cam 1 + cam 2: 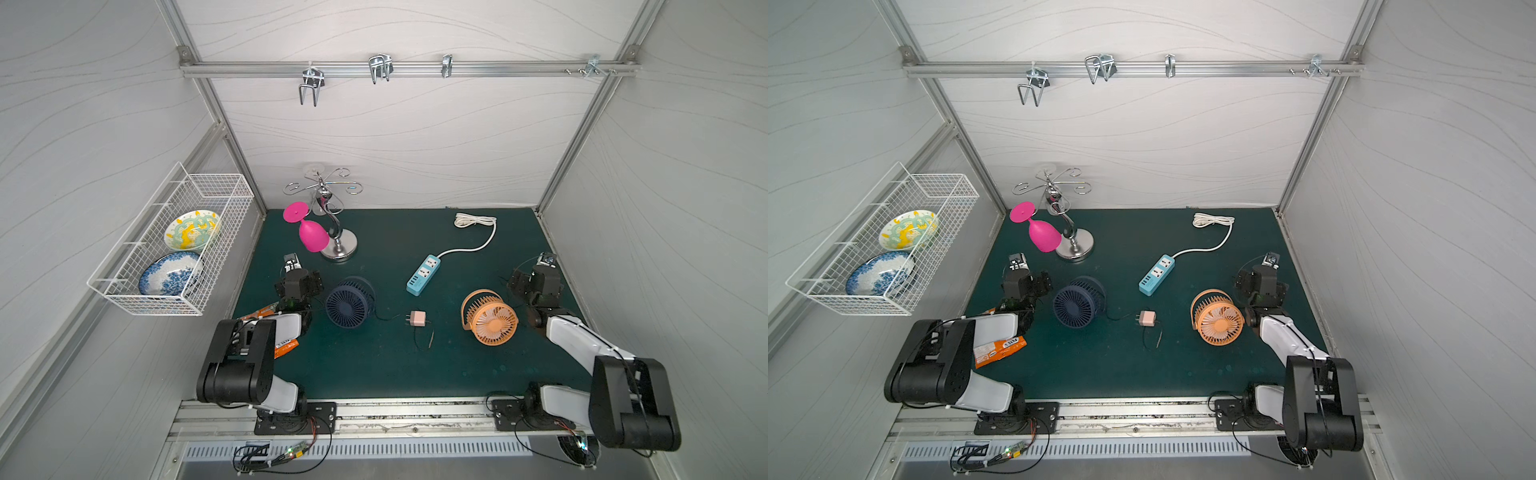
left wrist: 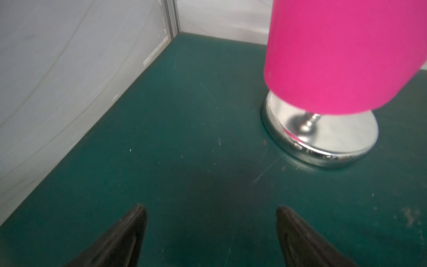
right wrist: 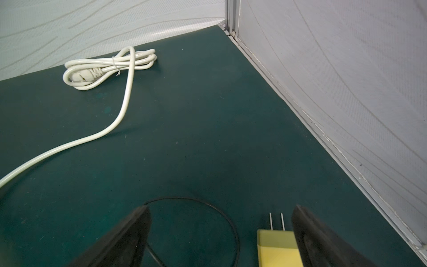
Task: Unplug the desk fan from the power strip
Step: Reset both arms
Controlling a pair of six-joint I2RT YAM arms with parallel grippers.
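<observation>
Strip (image 1: 423, 275) lies flat on mat (image 1: 374, 365), white cord (image 3: 126, 92) curling off behind it. Pink plug (image 1: 417, 318) lies loose in front of strip, apart from it, with a thin wire to blue fan (image 1: 349, 302) left of strip. Orange fan (image 1: 490, 316) sits right-front of strip. Left gripper (image 2: 211, 208) is spread wide, empty. Right gripper (image 3: 221, 208) is spread wide, gripping nothing; yellow plug (image 3: 276, 247) lies beside one finger.
</observation>
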